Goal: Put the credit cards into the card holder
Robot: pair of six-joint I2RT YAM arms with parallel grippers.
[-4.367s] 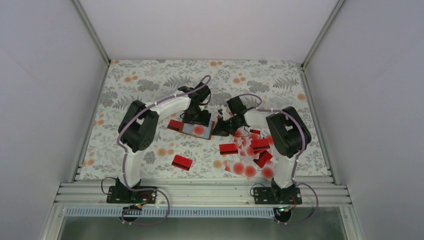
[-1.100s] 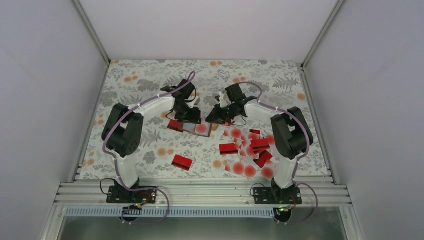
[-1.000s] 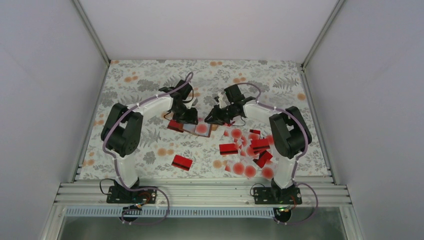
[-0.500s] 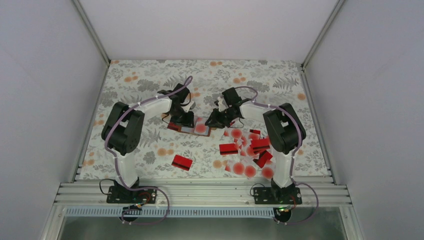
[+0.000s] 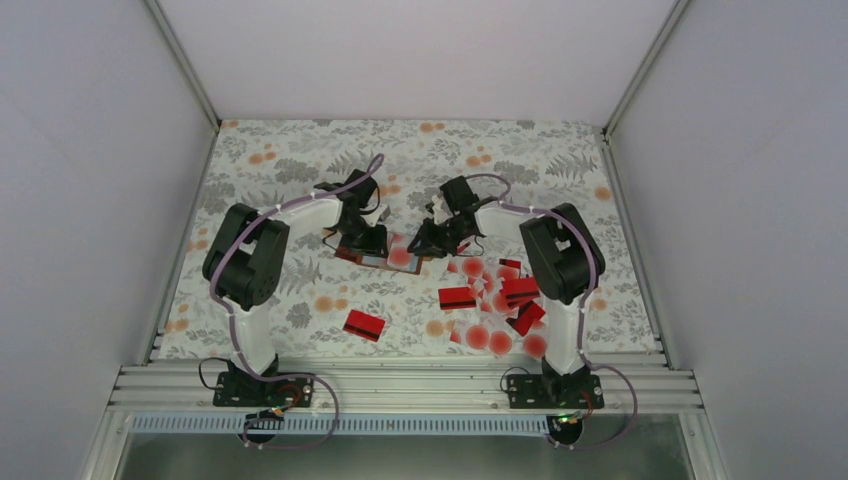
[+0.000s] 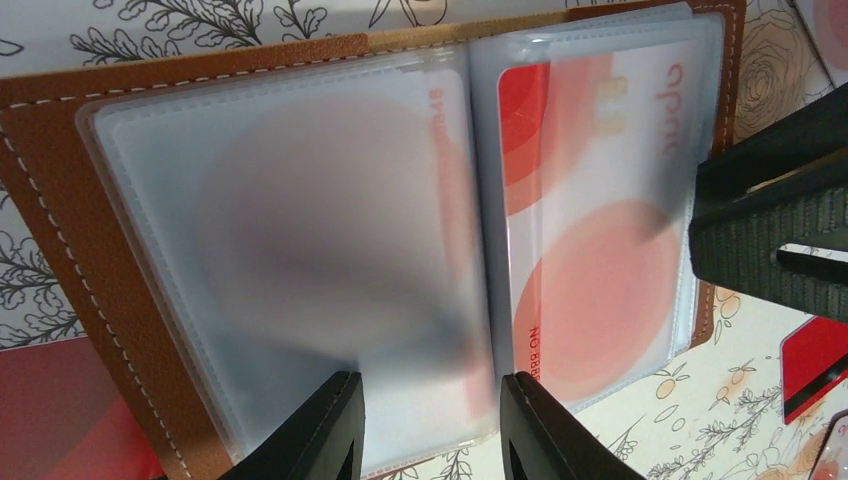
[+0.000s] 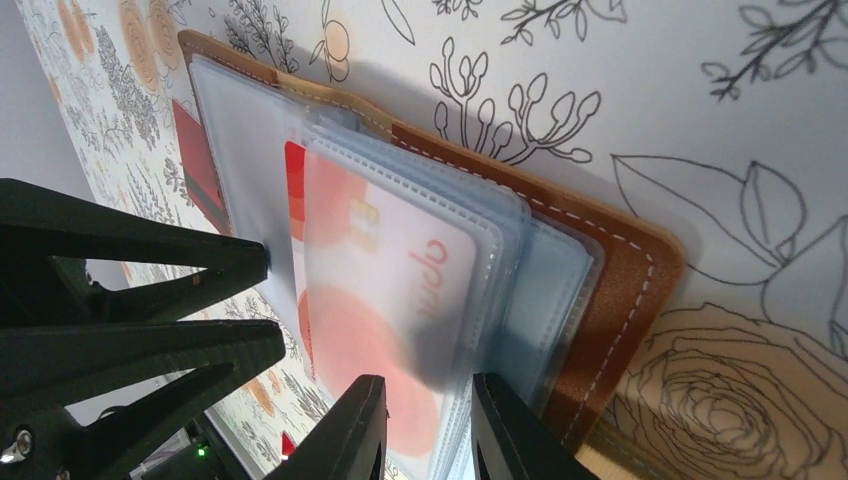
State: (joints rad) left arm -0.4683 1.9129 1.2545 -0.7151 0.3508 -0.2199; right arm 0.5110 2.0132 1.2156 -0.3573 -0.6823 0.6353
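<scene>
A table (image 5: 300,160) with a floral-print top. A brown card holder (image 5: 396,258) lies open near its middle. Red and whitish credit cards (image 5: 500,300) lie scattered right of the card holder and nearer the arms. One red card (image 5: 364,324) lies alone to its near left.

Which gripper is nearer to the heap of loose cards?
Right. The right gripper sits at the card holder edge that faces the heap of loose cards; the left gripper is at the holder's opposite side, farther away.
</scene>
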